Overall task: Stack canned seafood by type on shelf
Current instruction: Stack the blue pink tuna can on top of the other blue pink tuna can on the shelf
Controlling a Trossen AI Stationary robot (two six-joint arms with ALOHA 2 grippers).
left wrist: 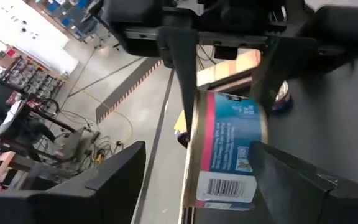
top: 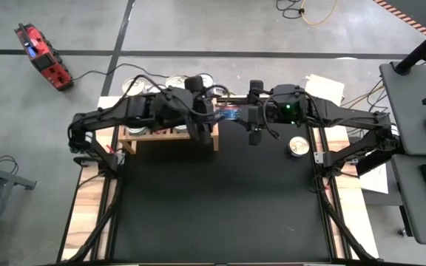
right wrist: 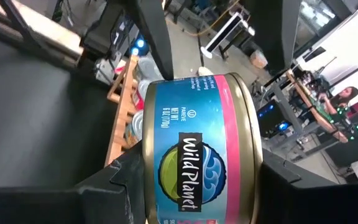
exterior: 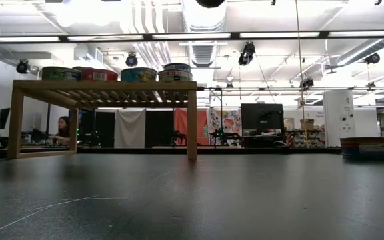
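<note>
A blue-and-pink labelled can [top: 231, 114] of seafood hangs in the air above the table's far middle, with my right gripper [right wrist: 197, 165] shut on it. My left gripper [left wrist: 197, 158] faces it from the table's left, open, one finger on either side of the same can [left wrist: 225, 149]. Whether its finger [left wrist: 291, 174] touches the can's end, I cannot tell. The light-wood shelf [exterior: 105, 87] stands on its legs at the far left. Several cans [exterior: 139, 74] rest on its slatted top. My right gripper pinches the can by its two flat ends [right wrist: 257, 155], one finger on each, coming level from the table's right. The can lies on its side between the fingers, lifted clear of table and shelf, its label [right wrist: 191, 168] toward the wrist camera.
One more can [top: 299, 146] stands on the black table at the right, under my right arm. Silver lids [top: 176, 81] show past my left arm at the shelf's far side. The near half of the table [top: 220, 214] is bare black mat.
</note>
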